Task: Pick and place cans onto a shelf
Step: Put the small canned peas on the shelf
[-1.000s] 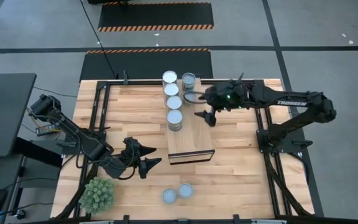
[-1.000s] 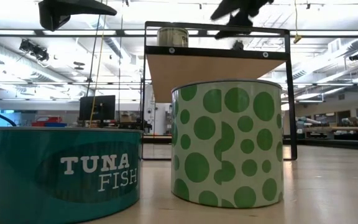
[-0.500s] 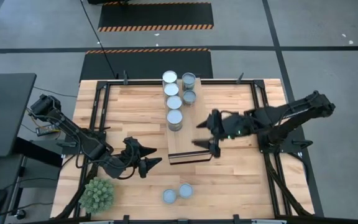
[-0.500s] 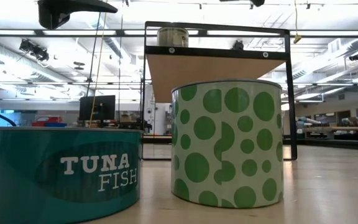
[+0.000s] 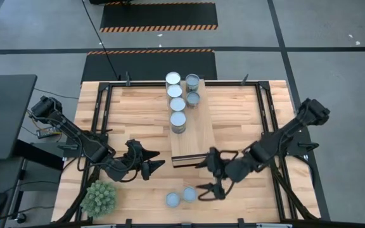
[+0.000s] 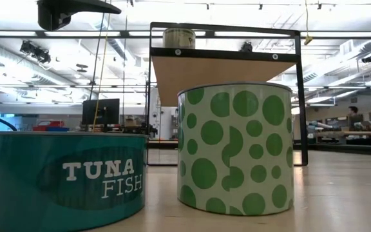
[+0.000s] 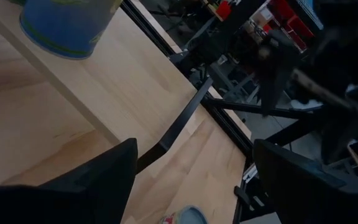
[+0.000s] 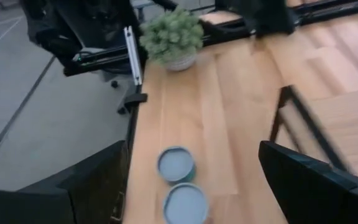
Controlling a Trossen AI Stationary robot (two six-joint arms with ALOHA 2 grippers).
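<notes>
Tabletop (image 5: 246, 111): pale butcher-block wood, smooth, matt. Shelf (image 5: 198, 130): lighter plank wood in a dark metal frame. Cans (image 5: 178, 119): metal with dull-sheened tops; those seen low (image 6: 236, 148) carry glossy printed labels.

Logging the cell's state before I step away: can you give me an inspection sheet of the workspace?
Surface: wooden tabletop.
Job's things: four cans on the shelf, two more on it at the far end, two cans near the front edge.
Clutter: green plant ball, front left corner.
Grippers: right gripper open above the two front cans; left gripper open, left of the shelf.
Cables: black cable on the floor behind.
Surroundings: hazard-striped mats.
</notes>
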